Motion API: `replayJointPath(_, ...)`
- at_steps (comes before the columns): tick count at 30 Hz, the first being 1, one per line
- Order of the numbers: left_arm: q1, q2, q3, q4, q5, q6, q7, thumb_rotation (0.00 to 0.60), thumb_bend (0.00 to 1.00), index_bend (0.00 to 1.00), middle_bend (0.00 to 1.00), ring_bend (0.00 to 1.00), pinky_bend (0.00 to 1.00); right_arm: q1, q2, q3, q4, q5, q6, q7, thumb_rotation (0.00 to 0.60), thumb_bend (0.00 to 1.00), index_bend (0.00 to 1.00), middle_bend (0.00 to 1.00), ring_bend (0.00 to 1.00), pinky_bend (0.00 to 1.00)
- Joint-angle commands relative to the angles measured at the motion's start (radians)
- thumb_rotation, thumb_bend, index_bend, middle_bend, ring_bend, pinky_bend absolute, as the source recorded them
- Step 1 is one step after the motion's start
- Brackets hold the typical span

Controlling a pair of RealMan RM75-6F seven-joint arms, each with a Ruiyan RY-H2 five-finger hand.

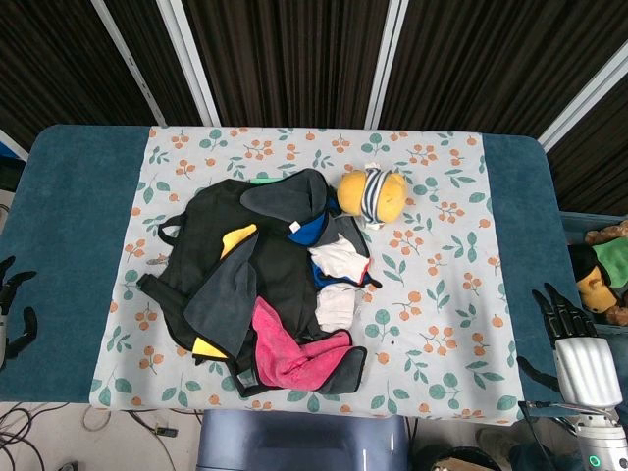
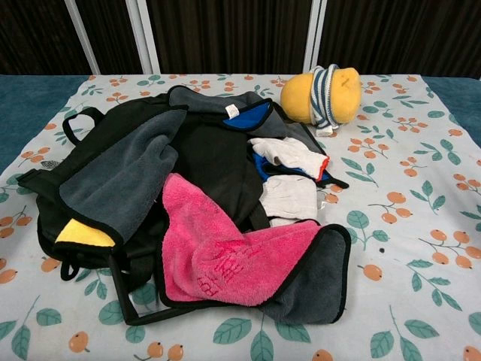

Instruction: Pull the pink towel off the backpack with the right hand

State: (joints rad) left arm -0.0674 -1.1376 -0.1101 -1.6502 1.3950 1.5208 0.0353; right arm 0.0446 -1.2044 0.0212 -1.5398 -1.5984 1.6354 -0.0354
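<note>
1. Fluffy pink towel [image 2: 225, 259] lies crumpled over the front edge of the limp black backpack [image 1: 211, 260].
2. Right hand [image 1: 574, 339], dark fingers spread and empty, hangs at the table's [image 1: 69, 245] right edge, well apart from the towel.

Head view looks steeply down on the whole table [image 1: 69, 245]; chest view, low and seemingly closer, shares the backpack [image 1: 245, 275].

Bright, even overhead light, soft faint shadows, sharp focus (no glare or blur).
</note>
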Motion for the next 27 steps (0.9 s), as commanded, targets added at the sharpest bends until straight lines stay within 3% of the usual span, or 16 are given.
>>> replayJointPath(1, 0.000, 0.000, 0.001, 0.001, 0.001, 0.000, 0.000, 0.600, 0.59, 0.23, 0.06, 0.11, 0.01, -0.001, -0.001, 0.002, 0.001, 0.001, -0.002, 0.002, 0.600, 0.19, 0.00, 0.03, 0.14, 0.21)
replayJointPath(16, -0.001, -0.001, 0.002, 0.000, 0.005, 0.000, 0.003, 0.600, 0.59, 0.23, 0.06, 0.11, 0.01, -0.001, 0.003, -0.003, -0.006, -0.011, -0.023, 0.023, 0.600, 0.19, 0.00, 0.03, 0.14, 0.21)
replayJointPath(27, 0.000, -0.003, 0.003, -0.006, 0.001, -0.003, -0.004, 0.600, 0.59, 0.23, 0.06, 0.11, 0.01, 0.047, 0.019, -0.075, -0.043, -0.096, -0.135, 0.197, 0.600, 0.19, 0.00, 0.03, 0.14, 0.21)
